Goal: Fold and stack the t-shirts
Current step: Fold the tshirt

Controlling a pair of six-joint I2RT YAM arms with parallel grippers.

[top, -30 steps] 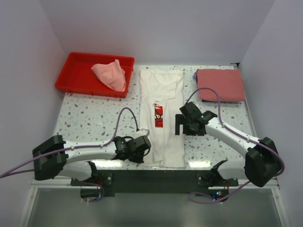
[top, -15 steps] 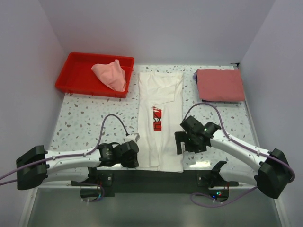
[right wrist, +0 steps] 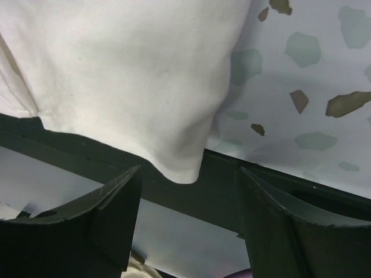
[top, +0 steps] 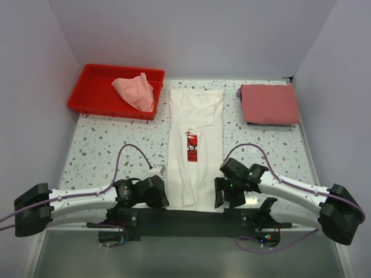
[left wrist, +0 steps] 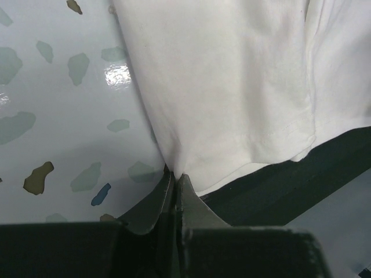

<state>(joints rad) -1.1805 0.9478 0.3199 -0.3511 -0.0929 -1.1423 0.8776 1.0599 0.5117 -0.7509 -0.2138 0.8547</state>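
One white t-shirt (top: 196,150) with a red chest print, laid flat lengthwise down the middle of the table (top: 104,145), its hem hanging just over the near edge. The left gripper (left wrist: 174,179) is pinched tight on the hem's left corner. The right gripper (right wrist: 188,174) has its jaws apart, straddling the hem's right corner without touching it. One pale pink t-shirt (top: 136,91), crumpled in the red tray (top: 87,95) at the far left corner. One dusty-red t-shirt (top: 269,104), folded flat at the far right corner.
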